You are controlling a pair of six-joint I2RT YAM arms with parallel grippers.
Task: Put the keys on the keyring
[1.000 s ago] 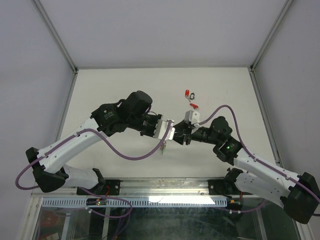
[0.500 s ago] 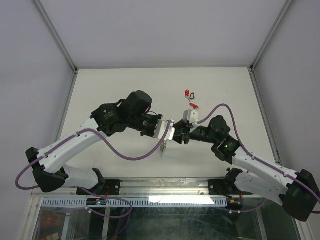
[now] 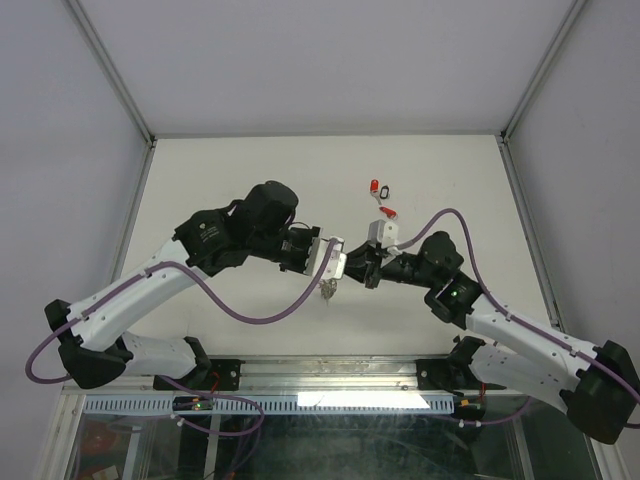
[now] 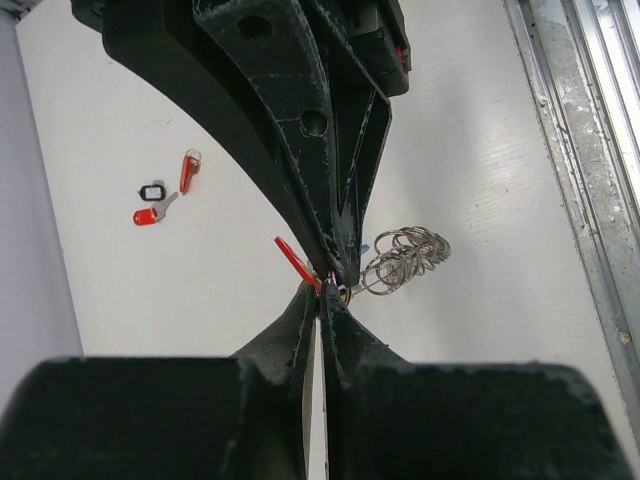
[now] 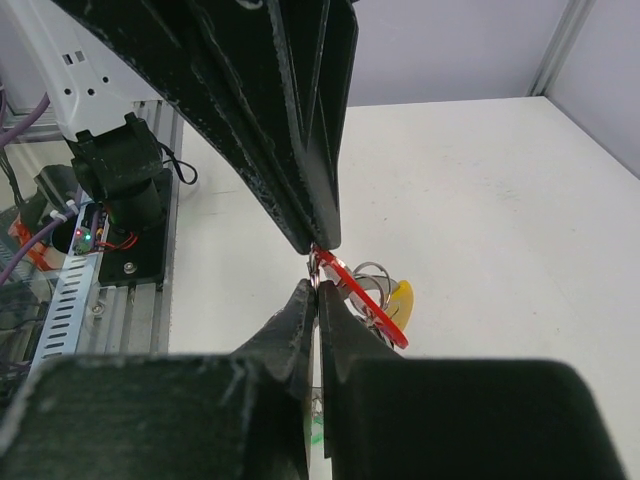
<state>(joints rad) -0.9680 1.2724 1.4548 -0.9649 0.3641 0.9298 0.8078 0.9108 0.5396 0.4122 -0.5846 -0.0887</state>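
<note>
Right wrist shows our right gripper [image 5: 318, 295] pinching the red-tagged key [image 5: 368, 302], tip to tip with our left gripper [image 4: 320, 300], clamped on the keyring [image 4: 405, 258] dangling beside its jaws; a misaligned pull could drop both.

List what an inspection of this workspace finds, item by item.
Surface: white table, bare apart from the items below.
Job's things: keyring hangs at the meeting fingertips, its yellow part beside a red-tagged key. One loose red-headed key, a red tag with a ring and a small black-framed tag lie farther back on the table.
Clutter: nothing seen.
Grippers: left gripper shut; right gripper shut. They meet tip to tip above the table; what each one pinches cannot be told.
Cables: purple cables loop along both arms, clear of the fingertips.
Surroundings: grey walls, metal frame posts, and a metal rail at the near edge.
</note>
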